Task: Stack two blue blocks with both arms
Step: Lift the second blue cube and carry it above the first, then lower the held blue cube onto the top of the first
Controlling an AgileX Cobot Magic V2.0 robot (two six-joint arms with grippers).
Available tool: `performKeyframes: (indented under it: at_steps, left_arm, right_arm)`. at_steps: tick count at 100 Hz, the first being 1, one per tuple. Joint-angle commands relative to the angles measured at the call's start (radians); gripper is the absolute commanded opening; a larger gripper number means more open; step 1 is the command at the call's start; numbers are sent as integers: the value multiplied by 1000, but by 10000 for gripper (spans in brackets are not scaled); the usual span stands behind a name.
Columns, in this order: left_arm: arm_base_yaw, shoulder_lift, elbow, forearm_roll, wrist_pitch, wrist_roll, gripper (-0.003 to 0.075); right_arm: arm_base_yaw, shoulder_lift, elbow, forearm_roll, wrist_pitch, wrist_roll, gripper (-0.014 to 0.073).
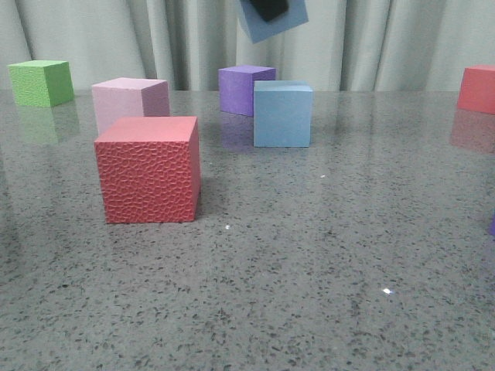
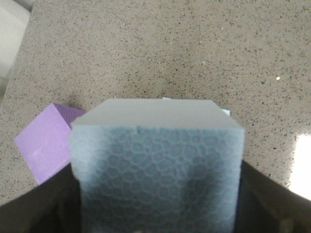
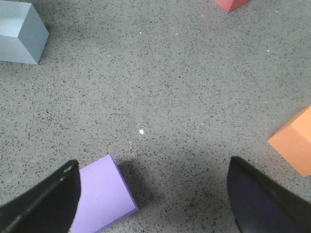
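The left gripper (image 2: 155, 213) is clamped on one blue block (image 2: 156, 165), held high above the other blue block (image 1: 283, 114) on the table (image 1: 309, 270). The right gripper (image 3: 153, 199) hangs with fingers spread, holding nothing

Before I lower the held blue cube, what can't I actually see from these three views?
- Front view: left tool and most of the held pale-blue foam cube are cut off by the top edge.
- Left wrist view: the held cube hides nearly all of the blue foam cube standing on the table, so alignment can't be judged.
- Right wrist view: right tool open; the fingers run off the frame edge.
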Motion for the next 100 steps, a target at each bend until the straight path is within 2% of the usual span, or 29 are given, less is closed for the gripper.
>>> performKeyframes:
  at_steps: [1, 100]
  left_arm:
    - [-7, -37, -32, -25, -52, 26, 213]
    - [-7, 15, -32, -69, -43, 137, 213]
  right_arm:
    - [-2, -6, -23, -2, -61, -8, 610]
    - [-2, -6, -23, -2, -68, -8, 610]
